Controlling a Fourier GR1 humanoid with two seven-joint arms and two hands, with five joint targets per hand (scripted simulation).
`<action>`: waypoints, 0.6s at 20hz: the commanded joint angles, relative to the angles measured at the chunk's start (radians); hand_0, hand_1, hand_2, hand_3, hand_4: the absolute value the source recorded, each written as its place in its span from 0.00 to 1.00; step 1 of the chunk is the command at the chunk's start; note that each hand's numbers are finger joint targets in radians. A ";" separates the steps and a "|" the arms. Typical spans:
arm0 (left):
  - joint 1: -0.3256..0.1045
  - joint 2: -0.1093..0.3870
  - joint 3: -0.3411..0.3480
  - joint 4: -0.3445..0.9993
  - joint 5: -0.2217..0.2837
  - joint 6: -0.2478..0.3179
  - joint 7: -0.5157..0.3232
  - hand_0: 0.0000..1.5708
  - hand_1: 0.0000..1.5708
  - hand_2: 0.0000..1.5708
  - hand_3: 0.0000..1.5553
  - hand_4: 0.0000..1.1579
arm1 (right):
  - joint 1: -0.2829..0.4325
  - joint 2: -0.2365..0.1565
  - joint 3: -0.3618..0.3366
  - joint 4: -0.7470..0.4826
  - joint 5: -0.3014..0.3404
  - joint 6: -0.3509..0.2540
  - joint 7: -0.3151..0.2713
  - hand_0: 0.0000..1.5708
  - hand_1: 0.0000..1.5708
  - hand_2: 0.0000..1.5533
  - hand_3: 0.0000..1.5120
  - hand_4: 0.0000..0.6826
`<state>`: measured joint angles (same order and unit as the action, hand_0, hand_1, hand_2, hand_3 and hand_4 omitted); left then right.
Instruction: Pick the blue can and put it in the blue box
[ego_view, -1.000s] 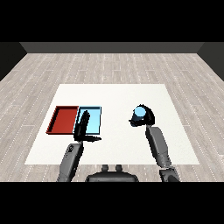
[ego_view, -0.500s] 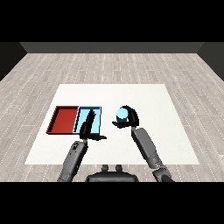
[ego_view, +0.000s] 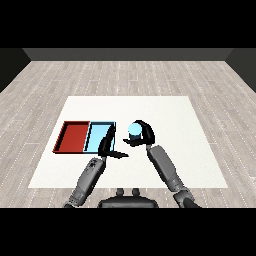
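Note:
My right hand (ego_view: 144, 134) is curled round the blue can (ego_view: 134, 130) and holds it above the table, just right of the light blue tray (ego_view: 98, 135). The can's pale blue top faces up. My left hand (ego_view: 107, 145) hovers over the light blue tray's near right corner, its fingers straight and its thumb pointing right towards the can. The red tray (ego_view: 72, 137) lies directly left of the blue one.
Both trays sit on the left half of the white table (ego_view: 170, 115). The grey forearms come in from the lower edge. A grey wooden floor surrounds the table.
My right hand has carried the blue can leftward, from the table's right half to just beside the light blue tray. The left hand has shifted a little rightward, towards the can.

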<state>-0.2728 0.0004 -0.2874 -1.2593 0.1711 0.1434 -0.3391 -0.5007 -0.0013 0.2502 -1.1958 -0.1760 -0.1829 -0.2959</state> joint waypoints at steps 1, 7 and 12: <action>-0.068 0.000 -0.054 0.029 0.037 0.079 0.040 0.00 0.00 0.00 0.00 0.00 | -0.004 0.001 -0.003 -0.033 -0.003 0.010 0.032 0.89 0.89 0.93 0.93 0.97; -0.131 0.000 -0.081 0.276 0.110 0.059 -0.118 0.00 0.00 0.00 0.00 0.00 | 0.022 0.001 0.091 -0.053 -0.031 -0.045 -0.011 0.89 0.89 0.93 0.93 0.99; -0.115 0.000 -0.085 0.207 0.087 0.055 -0.052 0.00 0.00 0.00 0.00 0.00 | 0.010 0.001 0.112 -0.021 -0.052 -0.033 -0.054 0.89 0.89 0.94 0.94 1.00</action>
<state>-0.3705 0.0001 -0.3742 -1.0764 0.2537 0.2064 -0.3934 -0.4934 -0.0003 0.3221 -1.2216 -0.2050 -0.2016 -0.3193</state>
